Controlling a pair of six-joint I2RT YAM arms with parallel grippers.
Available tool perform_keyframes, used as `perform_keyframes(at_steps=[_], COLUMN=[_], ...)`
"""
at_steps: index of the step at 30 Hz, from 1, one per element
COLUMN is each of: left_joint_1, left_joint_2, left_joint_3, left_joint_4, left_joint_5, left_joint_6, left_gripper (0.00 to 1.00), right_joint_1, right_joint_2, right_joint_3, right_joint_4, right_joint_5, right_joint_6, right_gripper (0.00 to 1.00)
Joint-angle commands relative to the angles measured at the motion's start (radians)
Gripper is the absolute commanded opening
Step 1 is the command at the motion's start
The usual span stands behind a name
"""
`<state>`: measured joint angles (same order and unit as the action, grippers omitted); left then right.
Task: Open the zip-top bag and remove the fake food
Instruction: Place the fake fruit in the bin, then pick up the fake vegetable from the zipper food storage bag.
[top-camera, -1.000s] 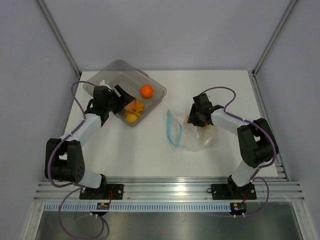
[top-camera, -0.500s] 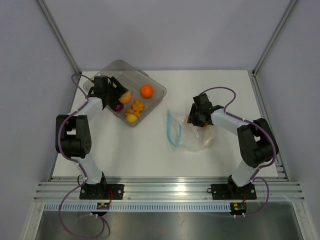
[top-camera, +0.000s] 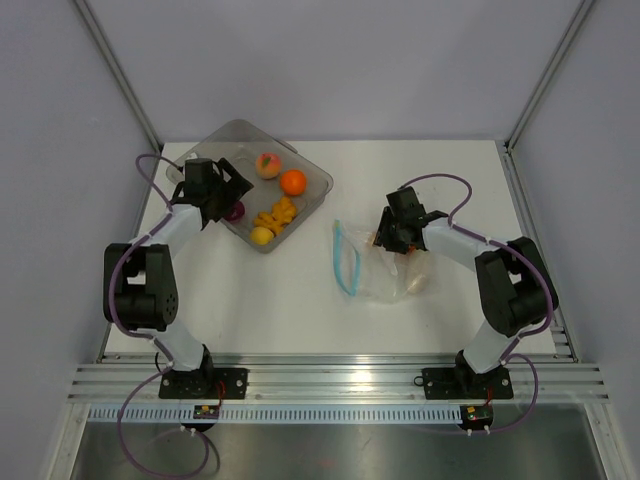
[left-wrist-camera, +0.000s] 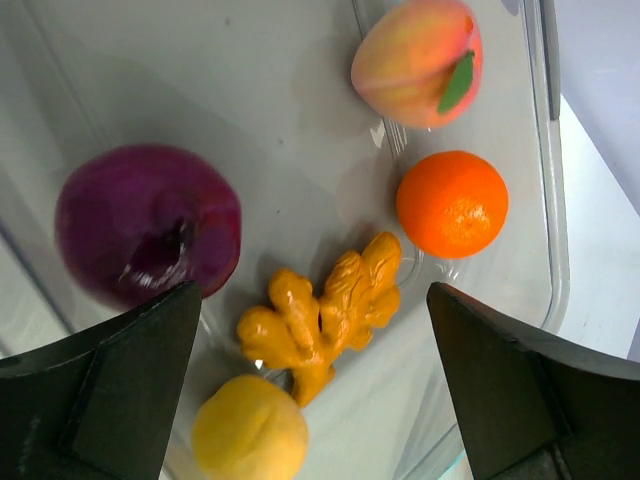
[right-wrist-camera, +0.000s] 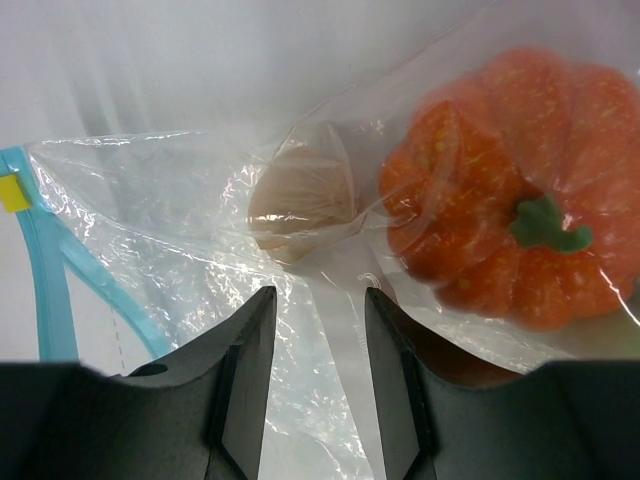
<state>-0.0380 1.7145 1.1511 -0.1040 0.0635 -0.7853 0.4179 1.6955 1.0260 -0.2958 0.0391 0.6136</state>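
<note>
Bag position: the zip-top bag (top-camera: 380, 276) lies flat on the surface (top-camera: 280, 310), directly under the right gripper (right-wrist-camera: 320, 296), which is planted on the end away from the bag's mouth.
Zip strip: the light blue zip strip (top-camera: 345, 258) runs along the bag edge farthest from the right gripper, and its two sides are parted into a narrow loop.
Food in the bag: an orange pumpkin (right-wrist-camera: 500, 240) sits inside the film just beside one finger of the right gripper. A beige piece (right-wrist-camera: 300, 200) lies just ahead of the fingertips, also under the plastic.
Right gripper state: the fingers stand half apart, straddling a crease of bag film. They do not pinch it.
Left gripper state: the left gripper (left-wrist-camera: 312, 300) is spread wide and grasps nothing, hanging over the grey tray (top-camera: 240, 130).
Food below the left gripper: a knobbly yellow-orange piece (left-wrist-camera: 325, 320) lies between the fingers, and a purple piece (left-wrist-camera: 148, 235) is just beside one finger. A yellow piece (left-wrist-camera: 250, 435) is closer to the wrist. An orange ball (left-wrist-camera: 452, 203) and a peach (left-wrist-camera: 415, 60) lie beyond the fingertips, all in the tray.
Spacing: the tray with the left gripper is well apart from the bag with the right gripper.
</note>
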Motion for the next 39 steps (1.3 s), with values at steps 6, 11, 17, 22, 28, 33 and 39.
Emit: perform_keyframes(at_steps=[6,11,17,22,28,33,39], left_joint_1=[-0.029,-0.12,-0.23,-0.312,-0.341,-0.373,-0.465], left_joint_2=[-0.168,-0.257,-0.343,-0.365,-0.34,-0.286,-0.236], left_joint_3=[-0.102,-0.186,-0.304,-0.376,-0.501,-0.519,-0.508], left_joint_4=[0.125,0.159,0.219,0.28,0.431,0.503,0.526], left_joint_5=[0.101,0.102,0.117,0.162,0.258,0.297,0.289], left_joint_6=[-0.06,-0.074,-0.092,-0.086,-0.106,-0.106,-0.104], left_gripper=[0.98,0.93,0.9,0.87,0.69,0.52,0.41], right_joint_1=[-0.007,-0.005,-0.005,-0.004,-0.005,-0.005,-0.004], right_joint_2=[-0.1,-0.141,-0.177,-0.184,-0.184,-0.18,-0.165], right_joint_3=[-0.02,-0.035,-0.043,-0.05,-0.053,-0.06,-0.055], right_joint_4=[0.018,0.01,0.003,0.014,0.021,0.032,0.029], right_joint_5=[0.008,0.03,0.064,0.065,0.064,0.067,0.065], right_joint_6=[-0.014,-0.028,-0.034,-0.031,-0.032,-0.028,-0.029], right_gripper=[0.49,0.5,0.51,0.51,0.5,0.5,0.5])
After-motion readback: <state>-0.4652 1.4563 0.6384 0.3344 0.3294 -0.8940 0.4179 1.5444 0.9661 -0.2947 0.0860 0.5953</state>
